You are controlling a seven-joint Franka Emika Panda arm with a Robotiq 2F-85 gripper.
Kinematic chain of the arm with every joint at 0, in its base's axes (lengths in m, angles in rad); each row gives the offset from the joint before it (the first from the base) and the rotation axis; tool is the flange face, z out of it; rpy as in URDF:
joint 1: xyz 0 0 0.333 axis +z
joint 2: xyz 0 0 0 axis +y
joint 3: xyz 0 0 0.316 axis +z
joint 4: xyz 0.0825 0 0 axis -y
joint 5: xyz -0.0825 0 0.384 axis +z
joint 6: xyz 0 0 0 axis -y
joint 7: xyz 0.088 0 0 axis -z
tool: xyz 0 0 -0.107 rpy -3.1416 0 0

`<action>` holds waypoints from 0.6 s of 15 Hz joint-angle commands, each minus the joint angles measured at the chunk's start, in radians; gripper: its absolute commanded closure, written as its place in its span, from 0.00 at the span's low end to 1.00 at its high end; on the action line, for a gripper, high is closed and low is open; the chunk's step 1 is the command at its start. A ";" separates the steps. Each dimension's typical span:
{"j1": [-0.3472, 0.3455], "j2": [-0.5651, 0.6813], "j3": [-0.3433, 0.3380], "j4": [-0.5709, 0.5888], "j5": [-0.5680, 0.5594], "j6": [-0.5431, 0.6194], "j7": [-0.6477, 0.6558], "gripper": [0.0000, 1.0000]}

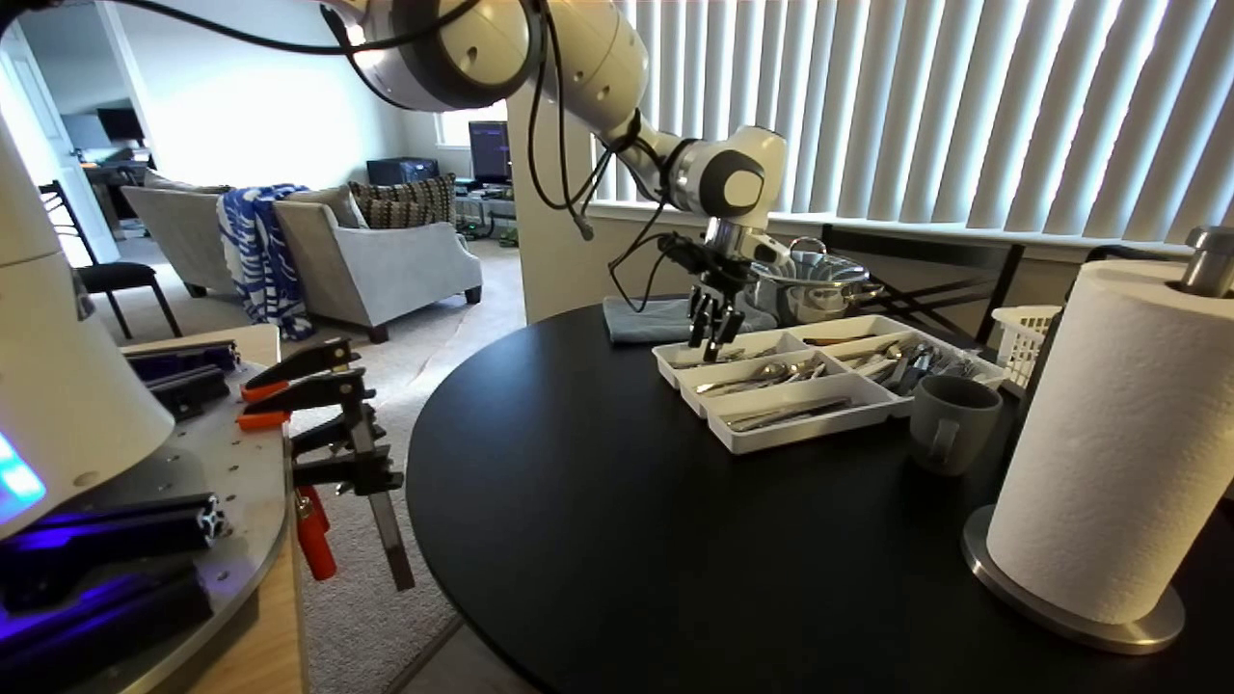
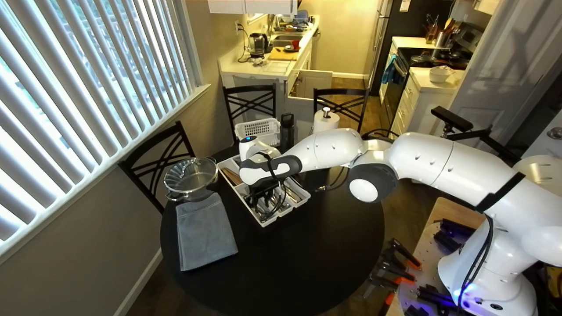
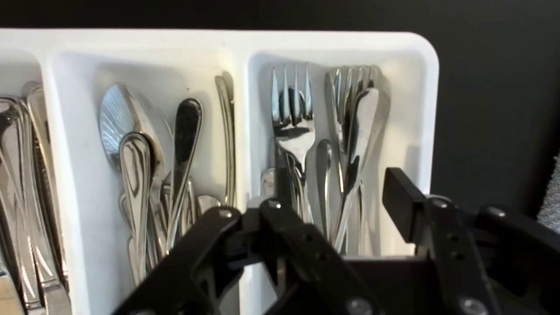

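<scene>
Gripper [image 3: 334, 203] parted over the cutlery tray [image 3: 332, 40]

Fingers [image 3: 404, 203] apart, nothing in their grip, and low over the steel: in the wrist view one shows by the divider [image 3: 241, 109], the other by the outer wall [image 3: 428, 131], with a fork [image 3: 296, 131] and several handles [image 3: 364, 113] lying in the end slot [image 3: 407, 100] between them. Touching? Can't tell from here. Next slot over, a spoon [image 3: 114, 116] lies partly under more handles.

Reading the labels, then: white paper [image 2: 405, 5] on the fridge [image 2: 426, 19], too small to make out; blue-lit disc [image 2: 249, 138] on the arm [image 2: 430, 158], its marks too small as well.

On to the edges! White walls hem in the slot, and past the outer one runs black table [image 1: 598, 540], sweeping to a curved edge. Cloth [image 2: 206, 237] and lidded pot [image 2: 191, 180] sit near the tray in both exterior views; in an exterior view the mug [image 1: 950, 424] stands just beside it, and the roll [image 1: 1109, 434] stands well apart from the gripper.

And the pose: arm reaching from its base [image 1: 67, 386] out over the table, wrist [image 1: 742, 188] bent, gripper pointing down at the tray.
</scene>
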 commanded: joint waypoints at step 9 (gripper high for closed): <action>0.010 0.000 -0.008 0.026 -0.001 -0.099 0.063 0.50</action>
